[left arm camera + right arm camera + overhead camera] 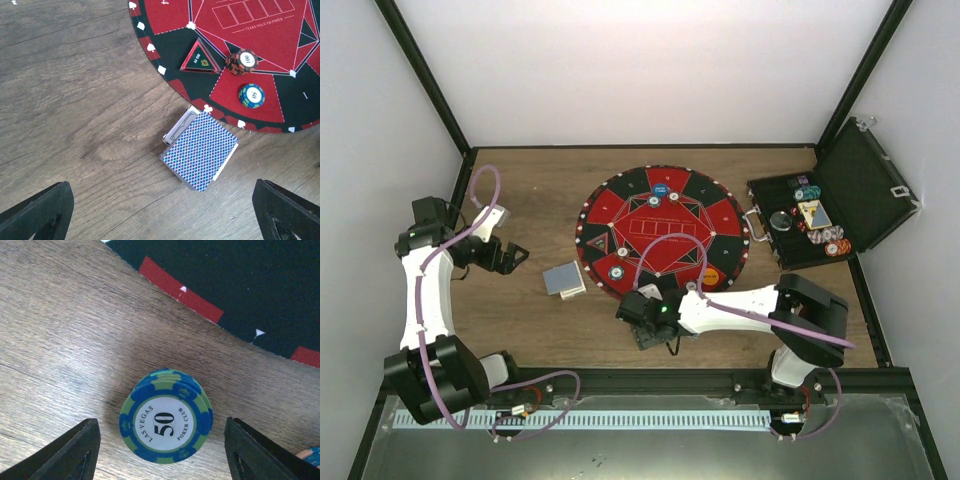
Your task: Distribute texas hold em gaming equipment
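Observation:
A stack of teal "50" chips (166, 422) stands on the wood just off the mat's rim. My right gripper (161, 432) is open around it, with a gap on each side between fingers (70, 452) and chips. From above, the right gripper (642, 318) hides this stack. The blue-backed deck of playing cards (200, 150) lies by the mat edge with a white card (181, 125) sticking out beneath. My left gripper (162, 210) is open and holds nothing, near the deck (564, 280). On the mat sit a brown chip stack (241, 61), a teal stack (251, 95) and an orange disc (712, 277).
The round red-and-black mat (663, 232) lies mid-table with a triangular "ALL IN" marker (200, 59) and a blue disc (661, 189) on it. An open black case (830, 200) with more chips stands at the right. White walls enclose the table.

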